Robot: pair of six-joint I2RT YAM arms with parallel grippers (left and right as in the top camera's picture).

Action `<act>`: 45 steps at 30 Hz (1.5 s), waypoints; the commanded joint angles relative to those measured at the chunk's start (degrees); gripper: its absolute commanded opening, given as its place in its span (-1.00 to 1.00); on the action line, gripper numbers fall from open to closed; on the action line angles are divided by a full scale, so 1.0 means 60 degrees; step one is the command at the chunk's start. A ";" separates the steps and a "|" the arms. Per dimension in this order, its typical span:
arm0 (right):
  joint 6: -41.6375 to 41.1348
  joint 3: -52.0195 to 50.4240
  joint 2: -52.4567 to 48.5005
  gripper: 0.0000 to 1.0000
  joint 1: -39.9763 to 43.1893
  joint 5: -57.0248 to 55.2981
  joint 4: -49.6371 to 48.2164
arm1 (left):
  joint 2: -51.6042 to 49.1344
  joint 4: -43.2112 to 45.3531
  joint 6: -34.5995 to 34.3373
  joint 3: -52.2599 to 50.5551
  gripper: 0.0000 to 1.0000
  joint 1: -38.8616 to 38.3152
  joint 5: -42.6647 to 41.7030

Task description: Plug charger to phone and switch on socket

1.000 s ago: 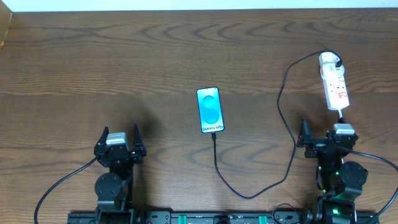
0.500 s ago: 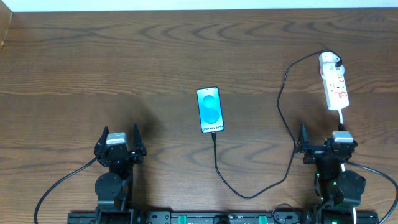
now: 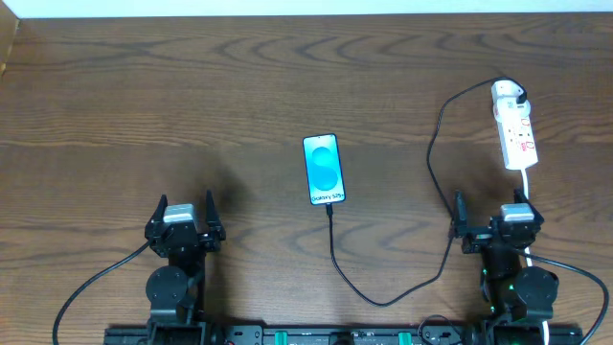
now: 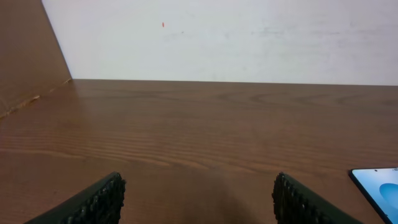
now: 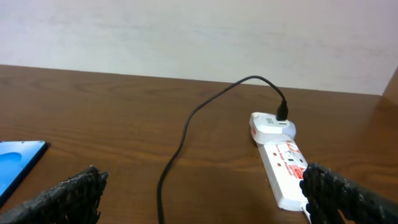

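The phone (image 3: pixel 324 170) lies face up mid-table, its blue screen lit. The charger (image 3: pixel 331 235), a thin black cable, meets the phone's near edge, loops toward the front and runs up to a white adapter (image 3: pixel 508 93) seated in the far end of the socket (image 3: pixel 517 139), a white power strip at the right. My left gripper (image 3: pixel 185 206) stands open at the front left, well clear of the phone (image 4: pixel 380 185). My right gripper (image 3: pixel 489 206) is open just in front of the socket (image 5: pixel 283 167), with the charger (image 5: pixel 161 183) lying on the table near its left finger.
The table's left edge has a raised wooden side (image 4: pixel 28 56), and a white wall (image 4: pixel 236 37) runs along the back. The socket's thick white cord (image 3: pixel 527 182) trails toward the right arm's base. Bare wood lies between the left gripper and the phone.
My right gripper has drawn back toward the front edge and slightly left, away from the socket. The left arm, phone and charger have not moved.
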State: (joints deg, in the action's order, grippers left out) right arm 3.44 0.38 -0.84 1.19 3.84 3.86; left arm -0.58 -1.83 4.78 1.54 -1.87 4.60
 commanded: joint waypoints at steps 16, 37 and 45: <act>0.0401 -0.0011 0.0095 0.99 -0.0149 -0.0594 0.0106 | 0.0058 -0.0335 0.0091 -0.0215 0.51 0.0047 0.0055; 0.0401 -0.0011 0.0091 0.99 -0.0153 -0.0550 0.0080 | 0.0058 -0.0335 0.0091 -0.0215 0.52 0.0047 0.0055; 0.0404 -0.0011 0.0091 0.99 -0.0153 -0.0550 0.0080 | 0.0058 -0.0335 0.0091 -0.0215 0.51 0.0051 0.0055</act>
State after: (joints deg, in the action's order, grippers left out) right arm 5.08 0.38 -0.84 0.93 0.60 4.05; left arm -0.58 -1.83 4.78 1.54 -1.87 4.60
